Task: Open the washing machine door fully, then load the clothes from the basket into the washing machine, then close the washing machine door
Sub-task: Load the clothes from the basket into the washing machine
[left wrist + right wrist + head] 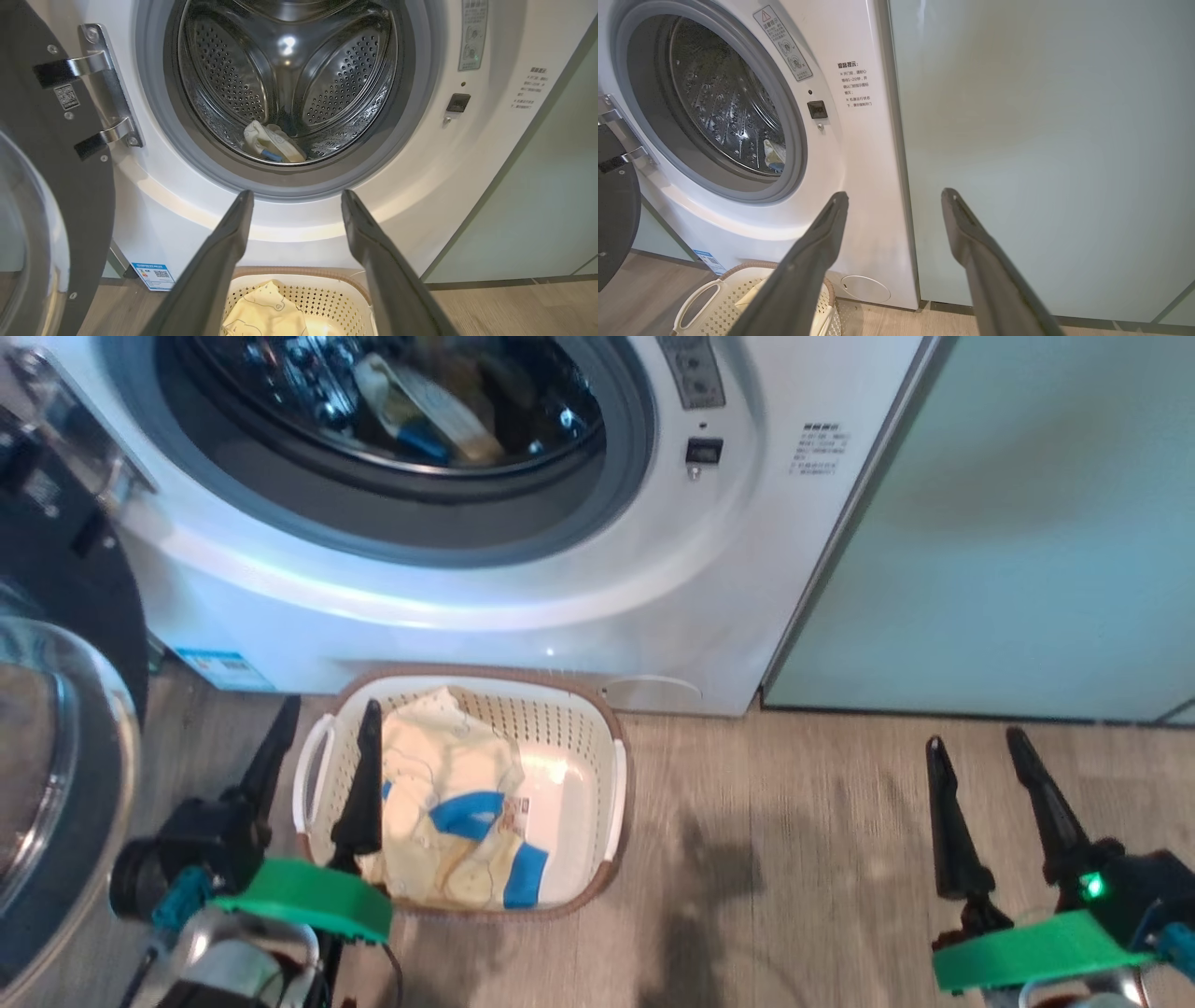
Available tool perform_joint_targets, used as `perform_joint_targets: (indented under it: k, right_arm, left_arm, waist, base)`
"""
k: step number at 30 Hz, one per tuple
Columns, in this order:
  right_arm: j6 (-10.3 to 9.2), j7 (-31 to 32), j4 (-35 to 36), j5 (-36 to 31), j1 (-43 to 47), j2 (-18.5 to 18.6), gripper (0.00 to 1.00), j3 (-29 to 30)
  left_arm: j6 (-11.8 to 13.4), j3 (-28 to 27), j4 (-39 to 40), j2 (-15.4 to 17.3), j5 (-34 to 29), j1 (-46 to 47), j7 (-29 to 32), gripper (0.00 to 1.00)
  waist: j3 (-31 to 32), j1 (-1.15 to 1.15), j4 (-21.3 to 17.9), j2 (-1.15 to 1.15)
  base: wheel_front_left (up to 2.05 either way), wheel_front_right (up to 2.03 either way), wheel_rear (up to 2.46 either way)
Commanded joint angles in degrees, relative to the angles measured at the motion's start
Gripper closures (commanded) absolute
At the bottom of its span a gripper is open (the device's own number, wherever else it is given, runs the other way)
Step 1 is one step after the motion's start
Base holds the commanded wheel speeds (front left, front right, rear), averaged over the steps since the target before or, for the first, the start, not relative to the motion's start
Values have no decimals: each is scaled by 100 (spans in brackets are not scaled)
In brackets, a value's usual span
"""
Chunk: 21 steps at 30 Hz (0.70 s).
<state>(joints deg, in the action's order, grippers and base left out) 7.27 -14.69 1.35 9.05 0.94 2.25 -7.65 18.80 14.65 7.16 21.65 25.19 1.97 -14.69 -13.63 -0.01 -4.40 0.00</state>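
Nearest, the left hand (331, 703) hangs with its fingers spread wide and nothing between them. One finger is above the clothes (439, 803), and the other is outside the basket (621, 784), over the floor left of its left handle. The right hand (975, 737) is just as wide and empty. It sits above bare wooden floor (794, 821), well apart from the basket.

The basket stands on the floor where it meets the foot of the washing machine (467, 625). Cream garments with blue patches are heaped on its left side. Its right side shows bare bottom and a label.

The step in hand looks like loading: the washing machine door (56, 709) is swung open to the left, one garment (273, 142) already lies low in the steel drum (327, 70), and more wait in the basket.

The next move probably calls for shifting the left hand right so both fingers clear the brown rim. It would then drop onto the heap and pinch a fold.

Room is tight on the left, where the black door rim and glass bowl stand close beside the left arm. The floor to the right is open. Above, the lift must clear the grey gasket (420, 116) before the drum. The pale green cabinet (1027, 523) walls the far right.
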Motion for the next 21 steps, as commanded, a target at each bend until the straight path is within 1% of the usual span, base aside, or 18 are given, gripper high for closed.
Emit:
perform_joint_targets:
  k: [1,11,21]
  right_arm:
    - [22,-31,153,-16,27,63,0,-121]
    - [22,-31,182,-5,317,63,0,-113]
    - [22,-31,222,-15,455,63,0,-122]
  left_arm:
    - [-16,-300,176,58,-62,75,-30,0]
    - [-116,-355,139,-117,-130,-340,-30,0]
    - [-137,-399,184,-242,-162,-509,-30,0]
  waist:
    - [186,1,36,0]
    - [635,1,56,0]
    - [793,1,124,0]
  base:
    - [0,0,0]
    - [0,0,0]
    - [0,0,0]
